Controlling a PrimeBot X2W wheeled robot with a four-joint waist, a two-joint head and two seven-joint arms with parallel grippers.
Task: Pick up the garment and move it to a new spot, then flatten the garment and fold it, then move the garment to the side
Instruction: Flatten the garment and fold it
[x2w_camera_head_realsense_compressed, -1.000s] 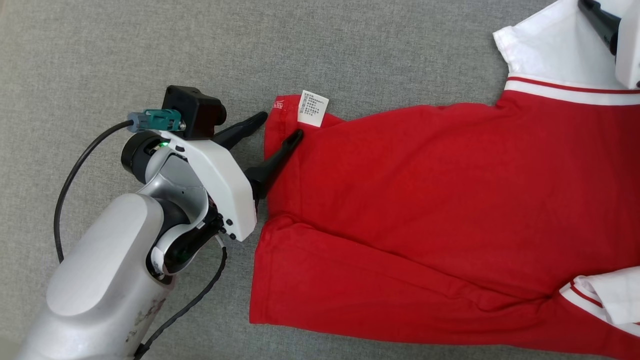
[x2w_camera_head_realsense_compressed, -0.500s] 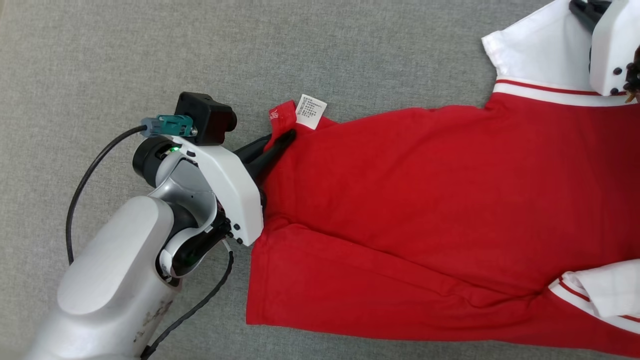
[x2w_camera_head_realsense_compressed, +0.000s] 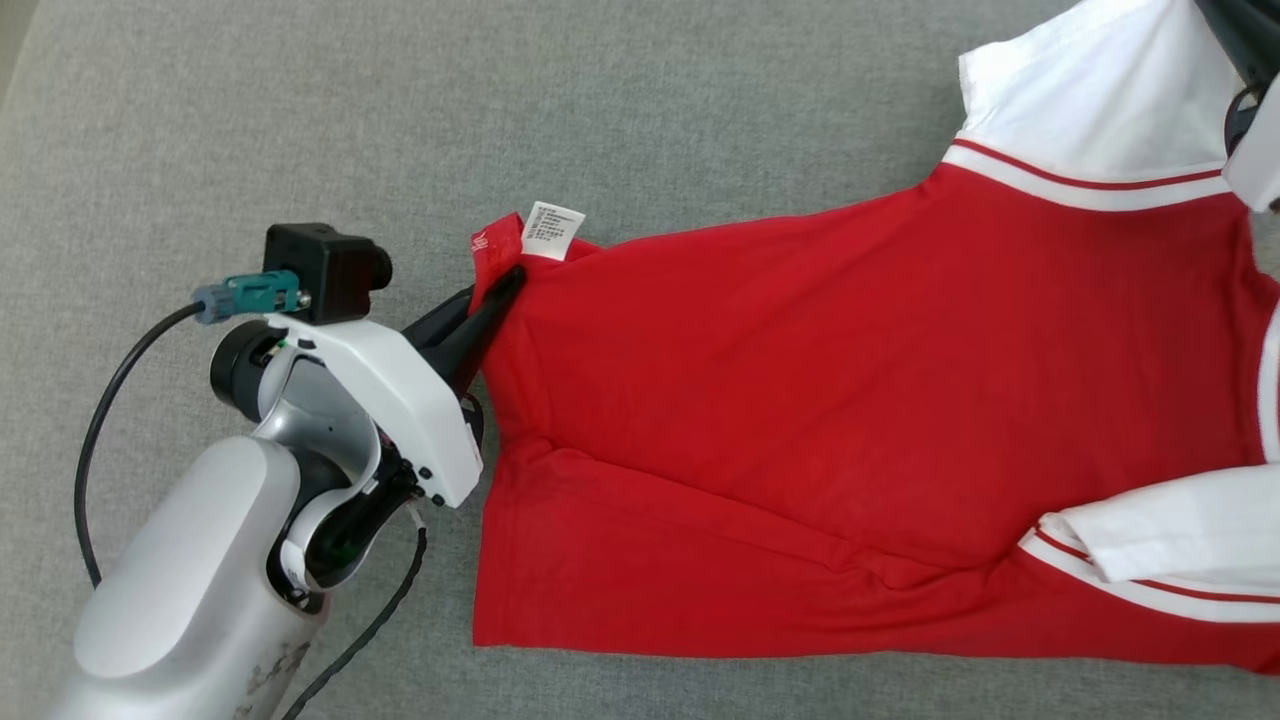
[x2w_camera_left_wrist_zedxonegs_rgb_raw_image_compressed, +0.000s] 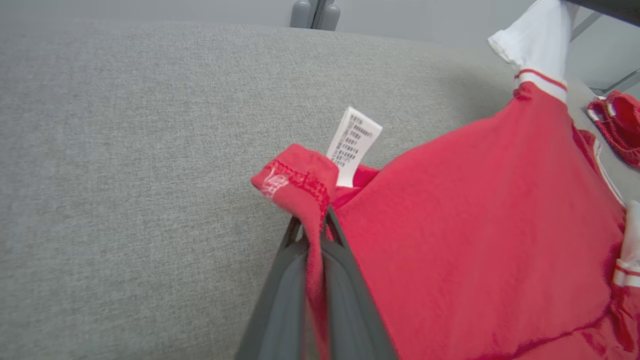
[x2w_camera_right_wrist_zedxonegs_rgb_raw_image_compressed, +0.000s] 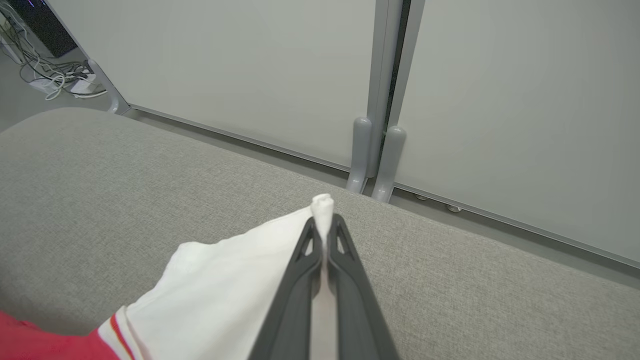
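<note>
Our left hand (x2w_camera_left_wrist_zedxonegs_rgb_raw_image_compressed: 314, 229) pinches the garment's (x2w_camera_head_realsense_compressed: 800, 400) red hem corner (x2w_camera_left_wrist_zedxonegs_rgb_raw_image_compressed: 295, 175), our right hand (x2w_camera_right_wrist_zedxonegs_rgb_raw_image_compressed: 324, 229) its white sleeve tip (x2w_camera_right_wrist_zedxonegs_rgb_raw_image_compressed: 322, 202); we fear such thin bites slipping under tension

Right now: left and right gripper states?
Left gripper: closed, pinching the garment at its red hem.
Right gripper: closed, pinching the white sleeve.
</note>
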